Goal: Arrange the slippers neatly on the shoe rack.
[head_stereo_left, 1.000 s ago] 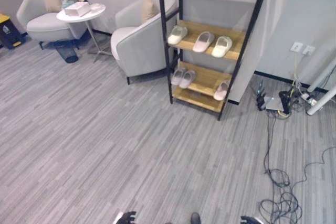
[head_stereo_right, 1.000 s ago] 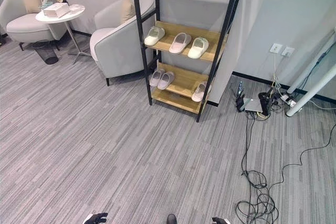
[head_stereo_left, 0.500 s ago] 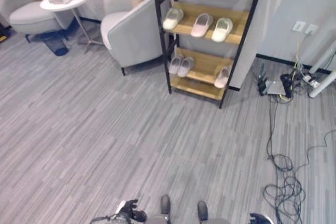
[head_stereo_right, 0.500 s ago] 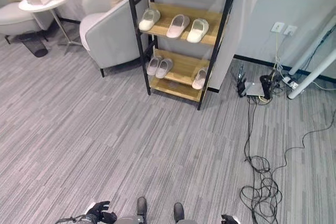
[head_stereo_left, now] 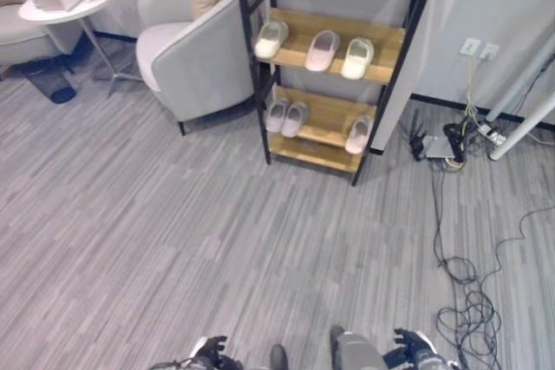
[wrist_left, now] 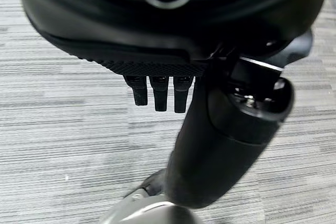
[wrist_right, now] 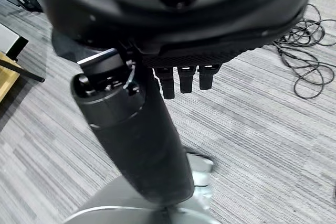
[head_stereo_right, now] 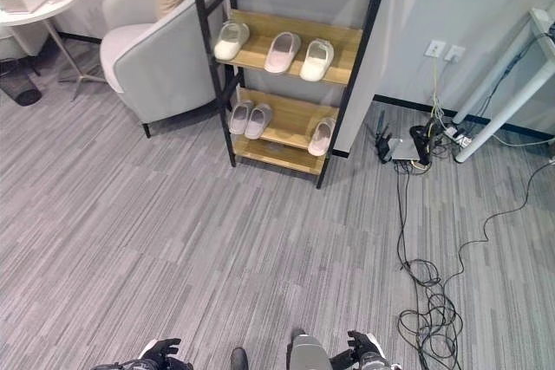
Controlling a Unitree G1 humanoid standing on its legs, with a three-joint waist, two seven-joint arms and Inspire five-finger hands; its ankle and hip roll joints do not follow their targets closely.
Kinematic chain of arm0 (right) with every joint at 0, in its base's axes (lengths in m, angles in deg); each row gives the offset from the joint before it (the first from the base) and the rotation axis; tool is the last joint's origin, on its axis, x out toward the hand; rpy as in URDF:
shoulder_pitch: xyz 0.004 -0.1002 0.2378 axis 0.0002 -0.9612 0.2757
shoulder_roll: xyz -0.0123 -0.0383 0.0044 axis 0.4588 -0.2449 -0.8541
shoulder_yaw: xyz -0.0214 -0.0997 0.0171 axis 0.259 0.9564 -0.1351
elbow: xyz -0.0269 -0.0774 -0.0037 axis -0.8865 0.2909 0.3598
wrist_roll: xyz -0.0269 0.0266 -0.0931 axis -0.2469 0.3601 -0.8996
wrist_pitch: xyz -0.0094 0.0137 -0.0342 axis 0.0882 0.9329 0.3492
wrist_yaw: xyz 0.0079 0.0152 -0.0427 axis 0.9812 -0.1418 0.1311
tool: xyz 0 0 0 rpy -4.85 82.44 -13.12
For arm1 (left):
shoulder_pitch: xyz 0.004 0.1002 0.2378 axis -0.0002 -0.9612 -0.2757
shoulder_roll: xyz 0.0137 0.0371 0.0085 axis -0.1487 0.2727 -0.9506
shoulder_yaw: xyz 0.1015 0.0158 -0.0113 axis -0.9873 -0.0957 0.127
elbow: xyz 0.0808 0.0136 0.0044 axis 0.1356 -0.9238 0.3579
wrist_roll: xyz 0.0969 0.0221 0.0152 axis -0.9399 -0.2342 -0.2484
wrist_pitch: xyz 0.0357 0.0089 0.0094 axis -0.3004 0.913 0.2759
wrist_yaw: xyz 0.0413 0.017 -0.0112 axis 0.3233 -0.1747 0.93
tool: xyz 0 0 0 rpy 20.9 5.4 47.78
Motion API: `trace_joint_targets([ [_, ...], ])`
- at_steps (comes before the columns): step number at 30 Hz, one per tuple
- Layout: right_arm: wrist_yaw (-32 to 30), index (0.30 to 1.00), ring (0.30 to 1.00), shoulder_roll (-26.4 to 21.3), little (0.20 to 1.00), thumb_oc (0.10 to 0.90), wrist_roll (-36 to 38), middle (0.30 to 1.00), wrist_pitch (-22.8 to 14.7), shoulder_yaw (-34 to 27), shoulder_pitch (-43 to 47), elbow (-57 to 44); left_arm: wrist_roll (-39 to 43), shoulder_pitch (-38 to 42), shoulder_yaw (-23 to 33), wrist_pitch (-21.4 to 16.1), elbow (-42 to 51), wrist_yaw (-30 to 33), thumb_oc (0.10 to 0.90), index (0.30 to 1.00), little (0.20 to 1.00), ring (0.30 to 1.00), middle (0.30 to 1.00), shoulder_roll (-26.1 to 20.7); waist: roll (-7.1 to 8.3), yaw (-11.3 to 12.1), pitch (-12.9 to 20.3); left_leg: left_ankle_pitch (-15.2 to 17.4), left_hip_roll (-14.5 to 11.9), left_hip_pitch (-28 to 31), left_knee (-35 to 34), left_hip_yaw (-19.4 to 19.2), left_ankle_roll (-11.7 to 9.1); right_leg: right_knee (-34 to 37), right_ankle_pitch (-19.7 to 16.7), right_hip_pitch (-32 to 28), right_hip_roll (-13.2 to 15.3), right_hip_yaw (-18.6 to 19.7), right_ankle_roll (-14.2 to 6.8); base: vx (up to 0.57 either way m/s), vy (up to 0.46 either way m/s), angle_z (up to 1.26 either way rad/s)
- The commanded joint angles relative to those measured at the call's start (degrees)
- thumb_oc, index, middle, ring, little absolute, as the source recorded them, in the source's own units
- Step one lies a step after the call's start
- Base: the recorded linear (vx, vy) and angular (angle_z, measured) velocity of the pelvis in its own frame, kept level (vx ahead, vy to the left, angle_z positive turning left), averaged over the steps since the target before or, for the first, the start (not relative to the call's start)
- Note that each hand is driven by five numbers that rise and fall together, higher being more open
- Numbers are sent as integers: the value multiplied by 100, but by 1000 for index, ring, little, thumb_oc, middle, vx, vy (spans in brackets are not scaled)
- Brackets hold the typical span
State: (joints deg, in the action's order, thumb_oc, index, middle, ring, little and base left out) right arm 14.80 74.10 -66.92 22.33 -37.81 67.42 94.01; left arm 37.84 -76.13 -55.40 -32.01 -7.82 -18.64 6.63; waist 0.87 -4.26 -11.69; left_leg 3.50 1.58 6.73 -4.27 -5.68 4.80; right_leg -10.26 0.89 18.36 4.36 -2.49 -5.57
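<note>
Six slippers (head_stereo_left: 323, 50) sit on the shoe rack (head_stereo_left: 334, 84) in the upper centre, long axes running front to back — toes outward. Wrist views add detail: left hand (wrist_left: 231, 129) and right hand (wrist_right: 136, 129) hang relaxed and empty over the floor (head_stereo_left: 173, 231).

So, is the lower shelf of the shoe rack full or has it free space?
Free space: the lower shelf holds a pair and one slipper, bare wood between.

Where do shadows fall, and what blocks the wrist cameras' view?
Left eye view: a soft shadow lies under the armchair. Left wrist view: the left robot hand covers much of the floor. Right wrist view: the right robot hand does likewise.
</note>
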Motion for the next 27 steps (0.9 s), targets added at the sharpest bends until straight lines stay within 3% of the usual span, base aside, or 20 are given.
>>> trace_joint_targets([
  [1,-61,900,900,-299,900,800,-107,900,-47,164,-75,81,-201,19,59,-148,81,-102,800,900,900,900,900,-33,-70,-145,146,653,94,199,575,903,-319,497,-362,-591,-145,-114,-225,351,-181,32],
  [3,-49,900,900,-278,900,800,-85,900,-51,145,-166,161,-236,-29,48,-131,25,-126,800,900,900,900,900,31,-139,-181,265,641,-14,319,548,943,-407,488,-305,-733,-265,-32,-97,291,-162,53],
  [4,-63,900,900,-284,900,800,-44,900,-65,111,-169,213,-191,-30,66,-137,34,-134,800,900,900,900,900,76,-195,-150,287,351,-87,182,916,932,-594,597,-268,-924,-316,-58,-21,217,-153,44],
  [5,-63,900,900,-285,900,800,-44,900,-66,111,-168,215,-191,-30,65,-137,34,-134,800,900,900,900,900,77,-196,-154,285,358,-89,174,932,937,-598,605,-272,-929,-318,-63,-18,178,-167,15],
  [6,-79,900,900,-288,900,800,-11,900,-94,83,-154,233,-174,-20,50,-139,43,-142,800,900,900,900,900,98,-197,-145,265,95,-95,3,1429,926,-761,653,-237,-1063,-339,-41,60,111,-125,-5],
  [9,-160,900,900,-340,900,800,87,900,-105,61,-89,205,-109,84,-58,-121,194,-130,800,900,900,900,900,98,50,-30,60,-486,-138,-1002,3206,730,-914,776,-102,-1442,-178,63,253,108,-154,-19],
  [10,-161,900,900,-337,900,800,88,900,-106,59,-86,207,-108,87,-59,-120,195,-130,800,900,900,900,900,95,39,-32,58,-462,-149,-1034,3260,737,-916,774,-102,-1435,-190,56,255,186,-146,-6],
  [11,-183,900,900,-354,900,800,120,900,-68,51,-108,225,-109,95,-102,-94,238,-98,800,900,900,900,900,71,164,19,19,-489,-282,-1371,3735,466,-843,798,-2,-1642,-158,113,355,251,-113,3],
  [16,-179,900,900,-367,900,800,202,900,-85,64,-139,230,-134,56,-148,-98,199,-78,800,900,900,900,900,81,203,182,65,-205,-222,-1754,3040,223,-694,943,222,-2063,-227,225,324,319,-29,1],
  [17,-192,900,900,-373,900,800,193,900,-88,78,-158,244,-169,49,-181,-101,195,-92,800,900,900,900,900,83,156,237,101,-183,-212,-1886,2243,171,-673,1005,353,-2219,-292,263,274,362,59,-4],
  [20,-225,900,900,-384,900,800,154,900,-108,110,-124,254,-150,51,-202,-140,215,-72,800,900,900,900,900,73,52,404,94,-675,-66,-2074,1363,544,-773,1076,534,-2556,-474,524,251,404,72,-2],
  [22,-227,900,900,-366,900,800,107,900,-82,93,-138,282,-143,39,-195,-131,201,-72,800,900,900,900,900,77,51,472,122,-800,-51,-2120,1206,562,-790,1048,663,-2757,-434,612,218,308,90,-36],
  [26,-170,900,900,-312,900,800,-49,900,-58,107,-182,319,-161,-8,-141,-112,117,-85,800,900,900,900,900,93,71,533,319,-684,34,-1899,1056,554,-630,581,696,-2755,-235,655,41,260,128,-59],
  [27,-147,900,900,-308,900,800,-105,900,-63,108,-150,307,-189,26,-169,-116,139,-94,800,900,900,900,900,61,86,512,344,-549,93,-1675,998,514,-519,-75,455,-2478,-105,628,-145,129,77,-63],
])
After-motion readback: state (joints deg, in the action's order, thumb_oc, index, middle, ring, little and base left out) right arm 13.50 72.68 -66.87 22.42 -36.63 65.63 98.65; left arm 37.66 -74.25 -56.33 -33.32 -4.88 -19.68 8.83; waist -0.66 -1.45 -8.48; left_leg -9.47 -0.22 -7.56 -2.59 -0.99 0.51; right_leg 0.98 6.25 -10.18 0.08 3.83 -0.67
